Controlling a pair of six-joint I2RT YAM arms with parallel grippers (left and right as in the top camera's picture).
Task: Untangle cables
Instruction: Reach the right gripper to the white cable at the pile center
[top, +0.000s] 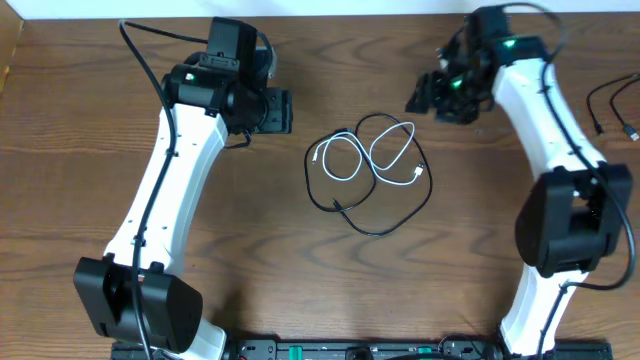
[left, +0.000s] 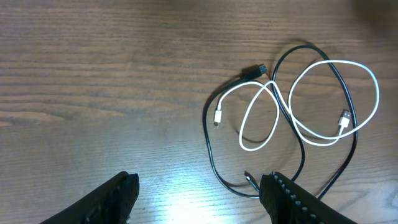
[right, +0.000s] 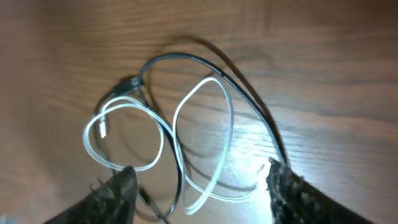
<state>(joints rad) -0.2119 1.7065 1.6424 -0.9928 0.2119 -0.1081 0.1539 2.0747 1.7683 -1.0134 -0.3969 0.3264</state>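
Flanking thin white cord (left: 344, 120) looped through thin black cord (left: 252, 73): left gripper (left: 199, 182), right gripper (right: 200, 173), both gaping, empty. Probably lining up a grab with the right only.

No legible text — no labels, brands, numbers.

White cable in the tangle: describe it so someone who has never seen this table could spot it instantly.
On the brown wooden table, look at the middle, between the white left arm and white right arm, where thin cords lie tangled. The thin white cable forms two side-by-side loops crossing a larger thin black cable; it is the only white cord there.
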